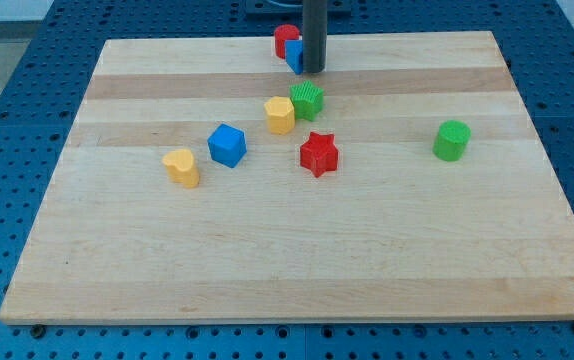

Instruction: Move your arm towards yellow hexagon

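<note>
The yellow hexagon (280,115) sits near the board's middle, touching a green star-like block (308,101) on its upper right. My tip (313,70) is at the view's top centre, above and slightly right of the yellow hexagon, with the green block between them. Just left of the rod are a red block (285,40) and a blue block (294,57), partly hidden by the rod.
A blue cube (227,145) and a yellow heart-like block (181,167) lie left of centre. A red star (319,154) lies below the hexagon. A green cylinder (452,140) stands at the right. The wooden board (287,270) rests on a blue pegboard.
</note>
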Tool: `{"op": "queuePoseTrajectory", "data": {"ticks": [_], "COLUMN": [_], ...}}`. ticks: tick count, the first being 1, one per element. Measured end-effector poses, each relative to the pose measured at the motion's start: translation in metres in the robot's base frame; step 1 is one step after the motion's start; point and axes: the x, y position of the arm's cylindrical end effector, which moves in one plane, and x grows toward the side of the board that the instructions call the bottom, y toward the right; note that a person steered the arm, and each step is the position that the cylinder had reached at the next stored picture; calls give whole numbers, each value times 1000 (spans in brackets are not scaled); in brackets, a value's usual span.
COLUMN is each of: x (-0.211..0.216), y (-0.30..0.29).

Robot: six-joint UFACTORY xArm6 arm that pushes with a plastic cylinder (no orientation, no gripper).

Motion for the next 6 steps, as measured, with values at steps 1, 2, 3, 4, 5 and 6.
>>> {"op": "queuePoseTrajectory", "data": {"ticks": [1,2,3,4,5,6], "x": [0,4,29,29,29,38], "y": [0,0,16,16,16,23]}}
